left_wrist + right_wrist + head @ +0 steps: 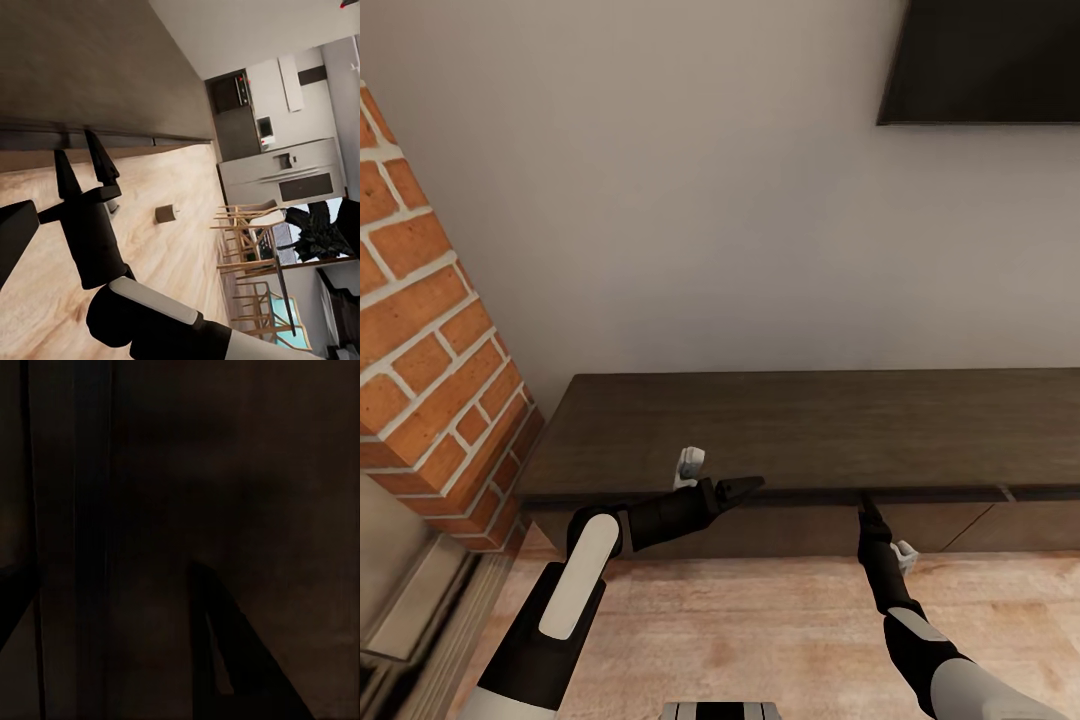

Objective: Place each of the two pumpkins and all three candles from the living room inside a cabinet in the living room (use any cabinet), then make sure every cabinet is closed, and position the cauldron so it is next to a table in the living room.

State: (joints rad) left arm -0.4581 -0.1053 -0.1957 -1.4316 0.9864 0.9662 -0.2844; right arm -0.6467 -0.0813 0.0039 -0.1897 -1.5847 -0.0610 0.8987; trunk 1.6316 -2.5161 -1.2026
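Cabinet runs across the lower middle of the head view, against the wall, beside a brick column at left. Right gripper touches its front edge, fingers parted and empty; left gripper hovers nearby, its opening unclear.

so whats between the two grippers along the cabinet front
In the head view, nothing: only the cabinet front edge and shadowed drawer face span from the left gripper to the right gripper, with bare wood floor below.
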